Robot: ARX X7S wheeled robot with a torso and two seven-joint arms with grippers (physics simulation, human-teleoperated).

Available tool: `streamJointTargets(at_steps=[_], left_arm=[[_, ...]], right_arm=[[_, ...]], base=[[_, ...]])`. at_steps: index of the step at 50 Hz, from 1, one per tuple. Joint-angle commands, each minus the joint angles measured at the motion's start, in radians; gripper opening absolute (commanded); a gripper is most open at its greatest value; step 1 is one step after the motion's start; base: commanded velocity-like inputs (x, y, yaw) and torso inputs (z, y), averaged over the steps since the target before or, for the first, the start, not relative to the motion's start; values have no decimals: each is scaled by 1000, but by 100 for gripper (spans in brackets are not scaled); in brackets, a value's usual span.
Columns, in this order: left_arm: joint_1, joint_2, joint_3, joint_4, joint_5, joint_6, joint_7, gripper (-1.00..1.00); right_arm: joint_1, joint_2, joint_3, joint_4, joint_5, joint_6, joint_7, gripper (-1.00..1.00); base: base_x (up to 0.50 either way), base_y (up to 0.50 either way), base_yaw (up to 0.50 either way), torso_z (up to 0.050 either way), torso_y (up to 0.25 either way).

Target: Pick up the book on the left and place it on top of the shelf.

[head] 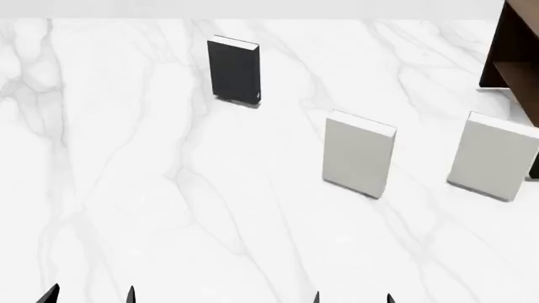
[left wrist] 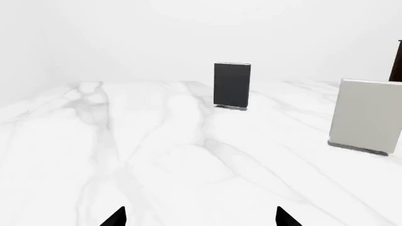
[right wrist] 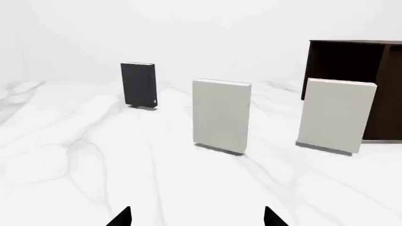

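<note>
The book [head: 234,69] is black with white page edges and stands upright on the marble table, far left of the row; it also shows in the left wrist view [left wrist: 232,85] and the right wrist view [right wrist: 138,84]. The dark brown shelf [head: 512,57] stands at the far right, also seen as the shelf [right wrist: 351,61]. My left gripper [head: 90,296] is open near the front edge, far short of the book, with nothing between its fingertips [left wrist: 116,217]. My right gripper [head: 352,298] is open too, empty, with fingertips [right wrist: 120,217] wide apart.
Two light grey-white books stand upright right of the black one: one in the middle [head: 359,154] and one [head: 493,155] close to the shelf. The white marble table [head: 168,208] stretches between the grippers and the books.
</note>
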Motion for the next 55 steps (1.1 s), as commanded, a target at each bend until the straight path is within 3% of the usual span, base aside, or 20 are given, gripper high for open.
streamJointTargets(at_steps=[1, 7, 11, 19, 31, 42, 47, 49, 52, 55], left_arm=[[4, -16, 22, 3, -18, -5, -13, 100], [0, -32, 52, 20, -5, -68, -63, 100], [10, -46, 59, 12, -60, 3, -30, 100], [-3, -57, 74, -2, -63, -22, -63, 100], [-4, -74, 95, -10, -69, -13, -87, 100], [-12, -88, 107, -13, -59, -14, -121, 100], [-24, -90, 73, 123, -84, -164, -168, 100], [-40, -114, 82, 253, -60, -269, -185, 100], [-149, -142, 60, 431, -111, -546, -171, 100], [-313, -185, 59, 612, -122, -771, -165, 100]], right_arm=[[3, 18, -24, 1, 7, 22, 18, 100], [6, 37, -47, 7, 22, 20, 45, 100], [3, 46, -64, 9, 19, 7, 58, 100], [4, 63, -81, -5, 41, 20, 63, 100], [6, 80, -105, 10, 53, 10, 75, 100], [10, 88, -107, -24, 53, 49, 118, 100], [41, 100, -97, -150, 98, 234, 120, 100], [88, 118, -85, -301, 128, 405, 127, 100], [229, 157, -95, -522, 134, 702, 142, 100], [383, 170, -89, -593, 173, 942, 129, 100]], base=[[0, 0, 0, 0, 0], [0, 0, 0, 0, 0], [0, 0, 0, 0, 0], [0, 0, 0, 0, 0], [0, -500, 0, 0, 0], [0, -12, 0, 0, 0], [0, 0, 0, 0, 0], [0, 0, 0, 0, 0], [0, 0, 0, 0, 0], [0, 0, 0, 0, 0]])
